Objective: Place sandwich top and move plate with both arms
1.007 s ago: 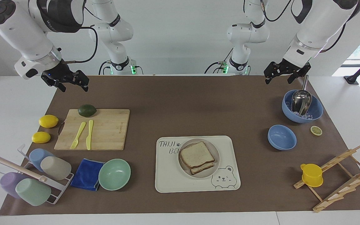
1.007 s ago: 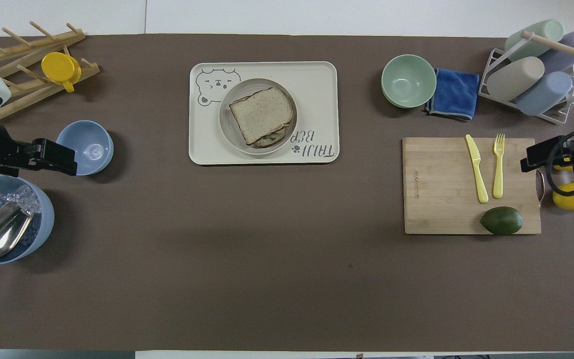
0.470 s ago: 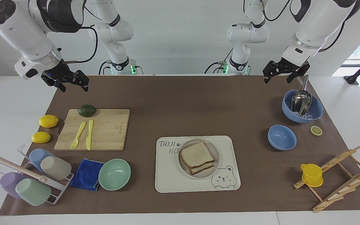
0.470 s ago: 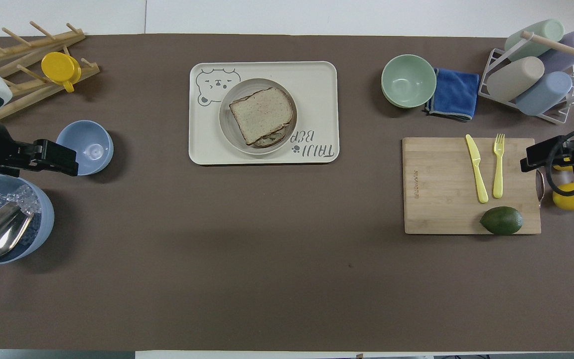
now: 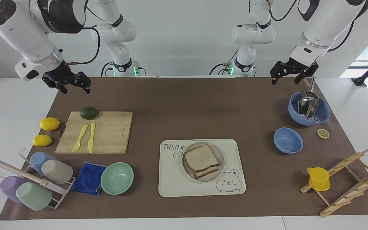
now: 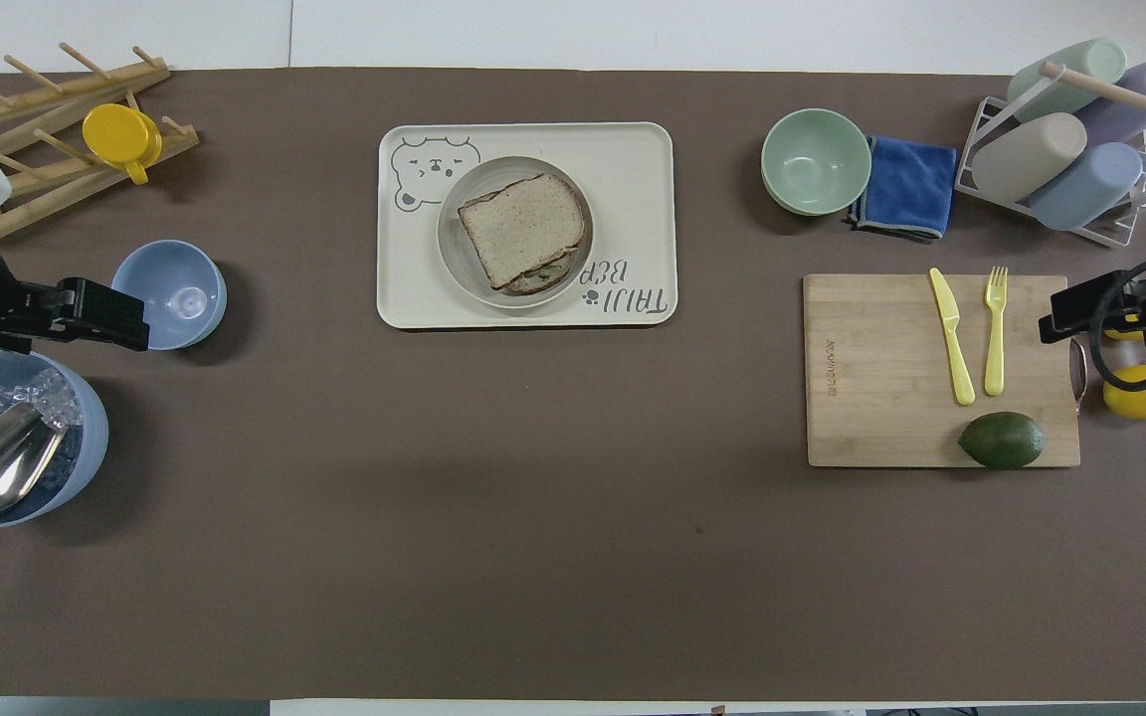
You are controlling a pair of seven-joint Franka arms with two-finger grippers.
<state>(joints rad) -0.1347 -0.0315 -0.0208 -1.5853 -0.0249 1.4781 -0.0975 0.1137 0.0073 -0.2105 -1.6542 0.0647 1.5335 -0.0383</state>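
- Sandwich top [image 5: 201, 157] lies on the lower slice on the plate [image 5: 219, 152], which sits on the bear tray [image 5: 171, 179].
- Left gripper [image 5: 288, 77], fingers spread and empty, hangs over the mat's edge by the scoop bowl [image 5: 323, 110], well apart from the plate.
- Right gripper [image 5: 72, 87], spread and empty, is up near the cutting board [image 5: 113, 131], well apart too.

A matt brown paper-like mat [image 5: 203, 108] covers the smooth white table [image 5: 11, 105]; on it the rectangular cutting board of pale, fine-grained wood [image 5: 107, 132] carries a glossy yellow plastic fork [image 5: 80, 138] and knife [image 5: 91, 137], with a dull dark-green avocado [image 5: 89, 112] at one long edge of the board. The shiny polished metal scoop [image 5: 308, 103] rests in a smooth blue bowl [image 5: 323, 112], while the soft blue cloth [image 5: 89, 178] lies folded at 9 o'clock of the satin mint-green bowl [image 5: 117, 178]. The porous, rough pale brown bread slice [image 5: 201, 157] tops a matt cream round plate [image 5: 219, 152] on the smooth cream rectangular tray [image 5: 232, 153].
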